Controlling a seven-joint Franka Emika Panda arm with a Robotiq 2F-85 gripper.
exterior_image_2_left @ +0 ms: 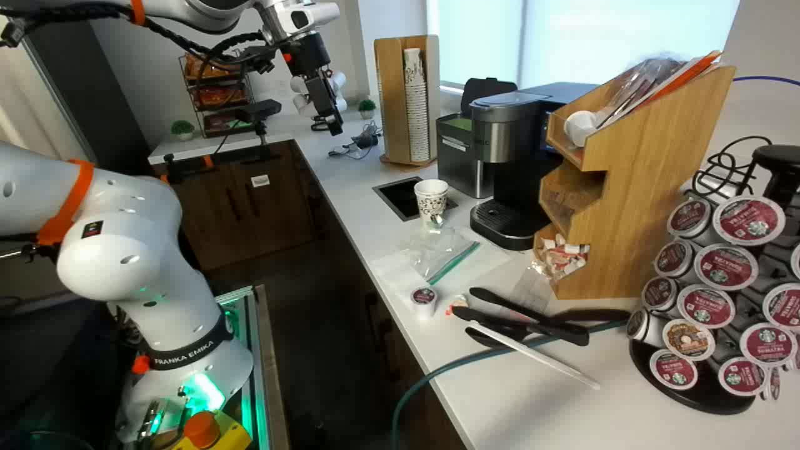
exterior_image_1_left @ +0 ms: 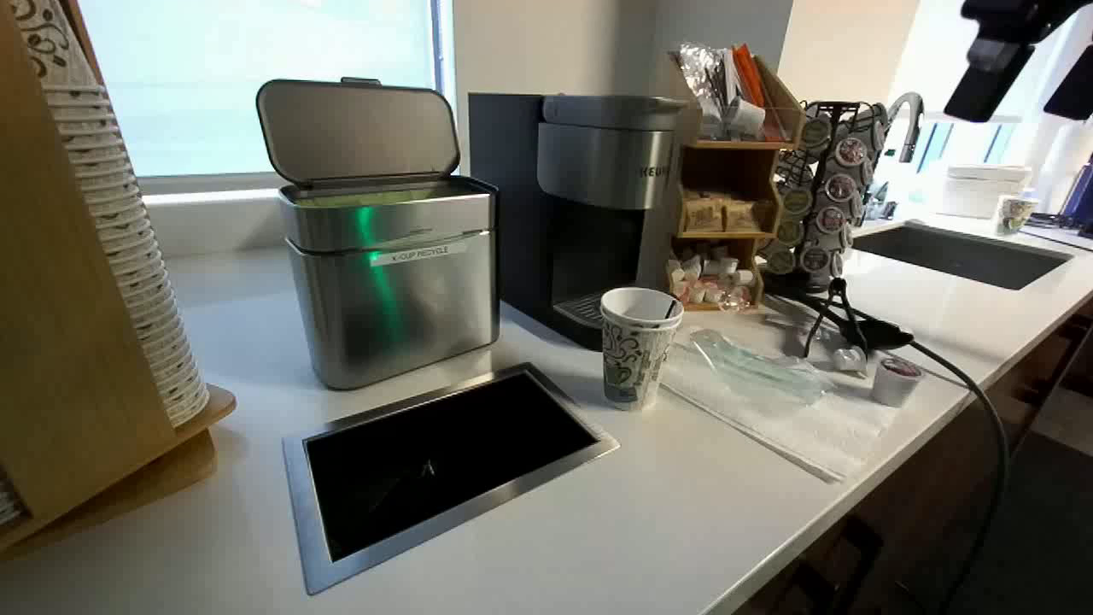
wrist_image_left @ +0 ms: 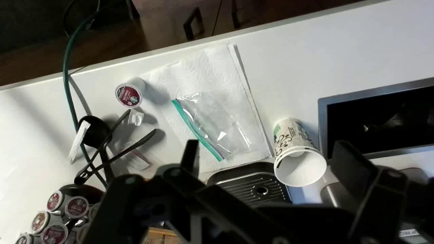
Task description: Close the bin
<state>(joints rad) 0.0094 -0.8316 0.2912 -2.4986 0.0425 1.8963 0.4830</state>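
Bin (exterior_image_1_left: pixel 397 299) stands upright on the counter (exterior_image_1_left: pixel 675 504), beside the coffee machine (exterior_image_1_left: pixel 602 162); hinged lid (exterior_image_1_left: pixel 359 132) raised. Gripper (wrist_image_left: pixel 267 152) is apart from it, fingers spread wide, holding nothing.

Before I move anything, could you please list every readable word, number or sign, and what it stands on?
"K-CUP RECYCLE": the bin.
"KEU", ending unclear: the coffee machine.
"FRANKA EMIKA": the robot's black band.
"SUMATRA", apparently: a pod lid.
Too small or blurred: other pod lids, packets, cabinet label, robot's sticker, fine print on the paper cups.
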